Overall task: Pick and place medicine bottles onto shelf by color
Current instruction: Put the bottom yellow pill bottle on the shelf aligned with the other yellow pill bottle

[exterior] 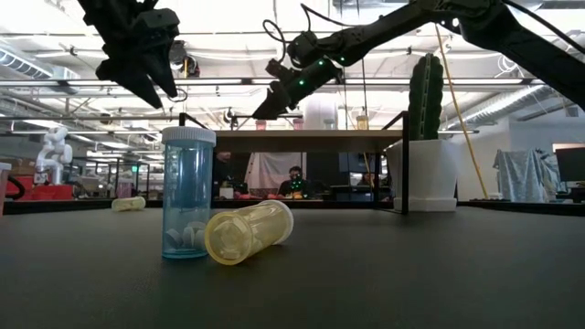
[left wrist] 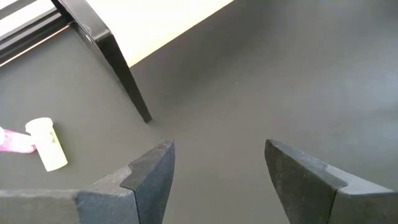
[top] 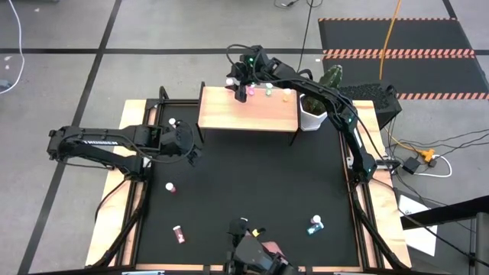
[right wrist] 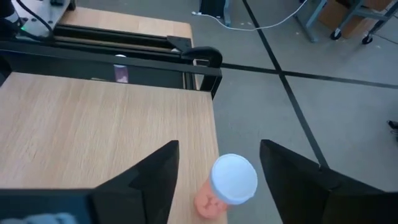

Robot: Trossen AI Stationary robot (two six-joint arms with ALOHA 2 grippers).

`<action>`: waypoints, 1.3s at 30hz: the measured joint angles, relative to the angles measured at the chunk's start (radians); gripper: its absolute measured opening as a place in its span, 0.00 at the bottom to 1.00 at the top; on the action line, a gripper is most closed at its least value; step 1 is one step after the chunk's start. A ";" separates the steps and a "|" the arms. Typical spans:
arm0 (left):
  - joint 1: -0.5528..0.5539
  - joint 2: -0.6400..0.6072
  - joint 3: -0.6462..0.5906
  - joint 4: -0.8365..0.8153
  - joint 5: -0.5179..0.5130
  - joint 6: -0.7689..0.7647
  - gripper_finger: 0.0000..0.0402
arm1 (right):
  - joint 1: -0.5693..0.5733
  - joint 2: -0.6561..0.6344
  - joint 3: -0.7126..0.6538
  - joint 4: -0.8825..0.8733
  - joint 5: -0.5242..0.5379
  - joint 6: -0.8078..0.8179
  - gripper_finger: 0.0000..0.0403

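The shelf (top: 248, 113) is a light-wood board on thin black legs at the table's far side. My right gripper (right wrist: 217, 180) reaches over its far left part and stands open. Its fingers are on either side of an upright pink medicine bottle (right wrist: 231, 180) with a white cap, which rests on its base near the board's far edge (right wrist: 208, 134). A teal bottle (top: 269, 90) and a yellow one (top: 286, 95) stand on the board to its right. My left gripper (left wrist: 217, 174) hangs open over the black mat, left of the shelf.
Loose bottles lie on the mat: pink ones (top: 170, 187) (top: 179, 234), a teal one (top: 315, 224), a yellow one (top: 243, 225) and a whitish one (left wrist: 48, 144) near a shelf leg (left wrist: 124, 81). A white pot with a cactus (top: 313, 113) stands right of the shelf.
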 joint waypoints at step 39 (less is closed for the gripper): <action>-0.197 -0.001 0.000 0.000 0.206 0.177 0.62 | 0.708 -0.359 0.000 -0.763 0.578 0.880 0.51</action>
